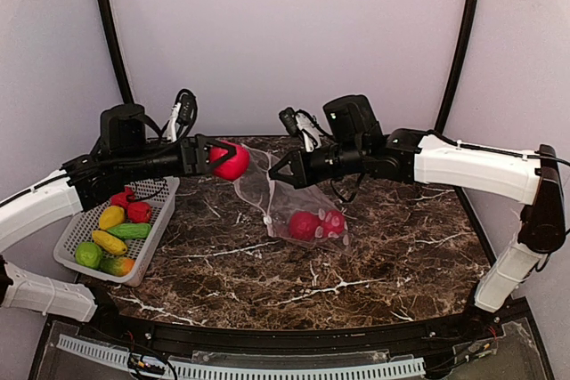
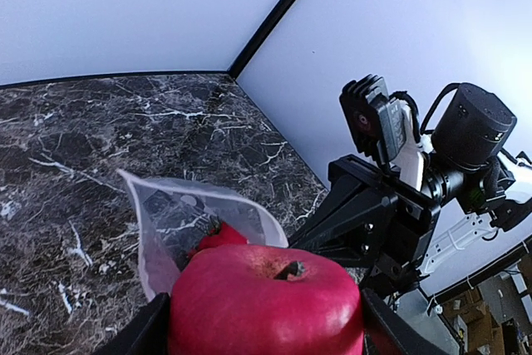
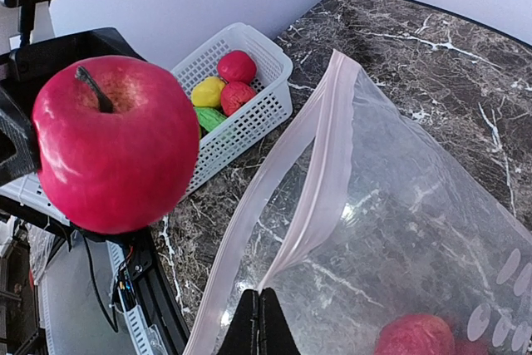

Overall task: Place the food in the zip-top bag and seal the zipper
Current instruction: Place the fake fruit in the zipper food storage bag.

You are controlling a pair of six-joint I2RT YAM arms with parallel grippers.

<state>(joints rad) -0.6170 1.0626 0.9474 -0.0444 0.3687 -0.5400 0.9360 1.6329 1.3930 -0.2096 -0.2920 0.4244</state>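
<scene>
Holding red apple clamped in left fingers, mid-air just left of zip-top bag mouth; right fingers pinched on zipper strip. Risk: mouth sagging narrow, apple catching rim, rolling across counter.

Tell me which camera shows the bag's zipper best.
Right wrist: the pink zipper runs large across the frame, held by the right pincer. Top external shows the bag too small to make out the strip; in left wrist, the red apple hides part of it.

Dark brown white-veined marble table before pale walls, black struts at the corners.
</scene>
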